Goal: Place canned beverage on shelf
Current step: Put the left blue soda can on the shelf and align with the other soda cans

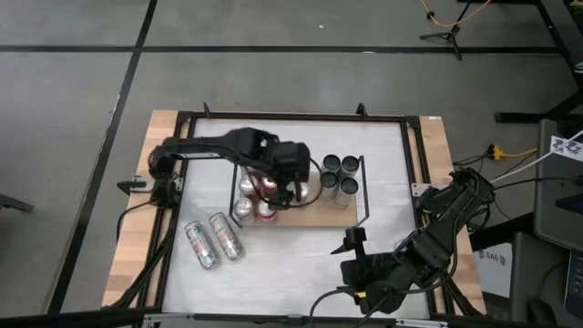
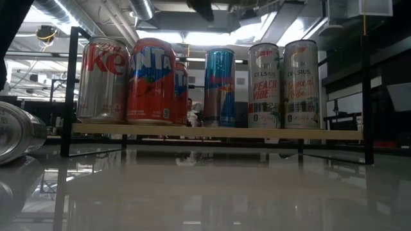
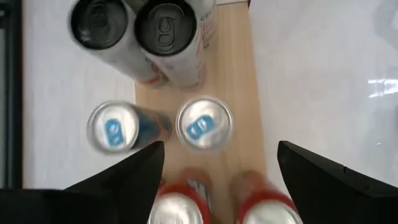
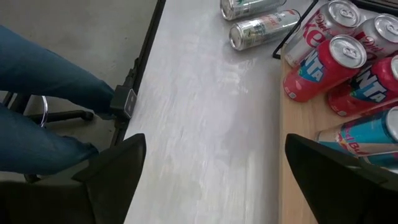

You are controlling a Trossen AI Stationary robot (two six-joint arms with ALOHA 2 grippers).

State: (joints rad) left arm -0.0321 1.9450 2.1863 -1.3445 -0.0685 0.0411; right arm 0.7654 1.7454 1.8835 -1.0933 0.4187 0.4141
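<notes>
Two arms were in service. My left arm reached from the worktop's left edge out over the shelf (image 1: 314,217), elbow bent, wrist turned down at a tilt. My left pincer (image 1: 290,189) hung above the cans with its jaws spread wide and nothing between them. My right arm lay folded at the worktop's near right corner, and my right pincer (image 1: 353,239) pointed toward the shelf, jaws fully spread and empty.

The shelf sat mid-worktop, a light wooden board with black rails at its short ends. The high view showed four dark-topped cans (image 1: 340,177) at its right end and red and silver cans under my left arm; two loose cans (image 1: 213,240) lay on their sides on the worktop, off the shelf's left end.

The left wrist view alone showed the can tops from above: two blue-tab cans (image 3: 203,122) standing just beyond the jaw tips, with two red cans nearest the wrist.

The low view gave the labels in a row: "ke" on a silver Coke can (image 2: 103,80), "FANTA" on a Fanta can (image 2: 151,80), a blue energy-drink can (image 2: 220,86) and two Celsius cans (image 2: 282,83), one reading "PEACH VIBE".

The right wrist view alone showed a person's blue trouser leg (image 4: 43,87) beyond the worktop's edge.
</notes>
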